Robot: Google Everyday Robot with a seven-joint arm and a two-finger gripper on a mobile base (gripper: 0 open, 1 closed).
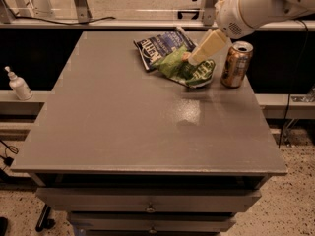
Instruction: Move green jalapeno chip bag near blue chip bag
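The green jalapeno chip bag (pixel 185 69) lies crumpled on the grey table at the far right, its left edge touching and partly overlapping the blue chip bag (pixel 159 47) behind it. The blue bag lies flat with white lettering. My gripper (pixel 191 59) reaches down from the upper right on a white arm, its cream-coloured fingers right over the top of the green bag.
A gold drink can (pixel 236 64) stands upright just right of the green bag, near the table's right edge (pixel 266 132). A white pump bottle (pixel 19 84) stands on a ledge left of the table. Drawers sit under the table's front edge.
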